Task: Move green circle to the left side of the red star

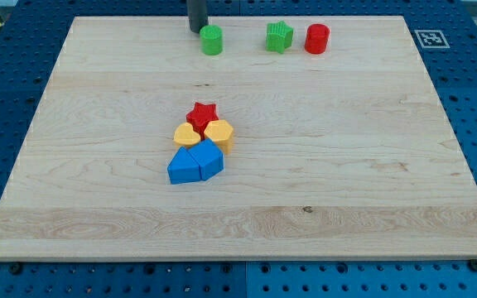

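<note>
The green circle (212,40) stands near the board's top edge, left of centre. The red star (202,114) sits in the middle of the board, at the top of a tight cluster of blocks, well below the green circle. My tip (196,31) comes down from the view's top and rests just to the upper left of the green circle, close to it or touching it.
A green star (279,37) and a red circle (317,39) stand to the right of the green circle. A yellow heart, a yellow hexagon and two blue blocks (184,165) (209,157) crowd below the red star. The wooden board (371,165) lies on a blue pegboard.
</note>
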